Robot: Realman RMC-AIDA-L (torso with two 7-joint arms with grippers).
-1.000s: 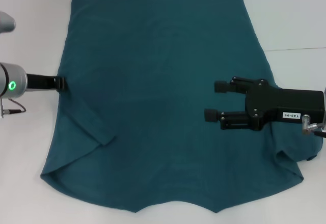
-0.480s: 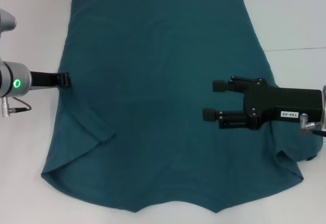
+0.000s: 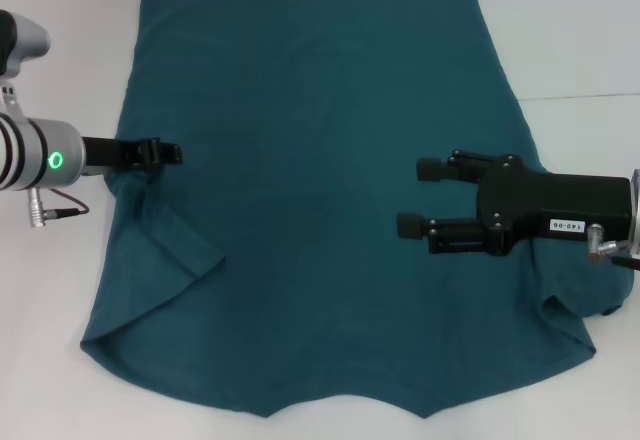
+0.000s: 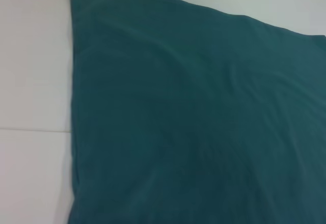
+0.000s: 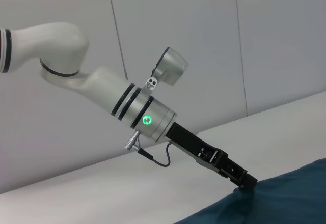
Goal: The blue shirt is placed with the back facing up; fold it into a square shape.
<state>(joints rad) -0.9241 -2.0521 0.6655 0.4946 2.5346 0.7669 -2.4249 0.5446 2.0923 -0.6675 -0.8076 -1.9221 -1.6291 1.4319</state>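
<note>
Since 1 s ago the left end effector [image 3: 165,151], opening at the blue shirt [image 3: 310,190] edge, slid inward at frame left; right end effector [image 3: 420,198] hovers open; cloth may slip.

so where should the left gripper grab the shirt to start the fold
Probably the left side edge of the shirt, near the sleeve already flipped inward, coming in low from the robot's left. That edge is rumpled near the left gripper, but it can be pinched and carried across. The left gripper is at that edge; the right gripper hovers open over the right half.
</note>
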